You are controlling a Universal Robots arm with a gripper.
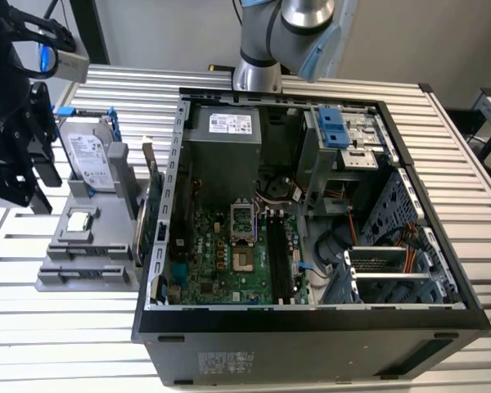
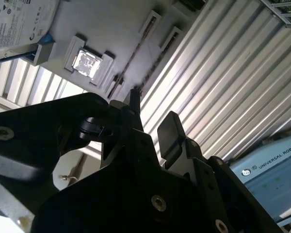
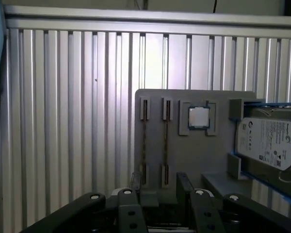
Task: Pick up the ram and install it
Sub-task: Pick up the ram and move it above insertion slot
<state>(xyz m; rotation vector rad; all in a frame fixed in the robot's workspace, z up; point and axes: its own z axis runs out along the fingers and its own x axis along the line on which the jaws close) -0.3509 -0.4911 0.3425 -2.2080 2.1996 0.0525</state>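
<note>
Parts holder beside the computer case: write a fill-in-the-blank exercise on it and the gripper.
1. The ram stands on edge in one of the grey holder's ____ narrow slots.
2. The hard drive next to the square chip sits in ____ clips.
3. The gripper hovers by the holder with fingers ____, holding nothing.
Missing words: two; blue; open.

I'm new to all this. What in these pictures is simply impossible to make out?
Ram: first wrist view, edge-on in the gray holder, just a thin line; chips hidden.
Hard drive: same view, cut off by the picture edge.
Motherboard memory slots: exterior view, too small and dark to tell whether filled.
</note>
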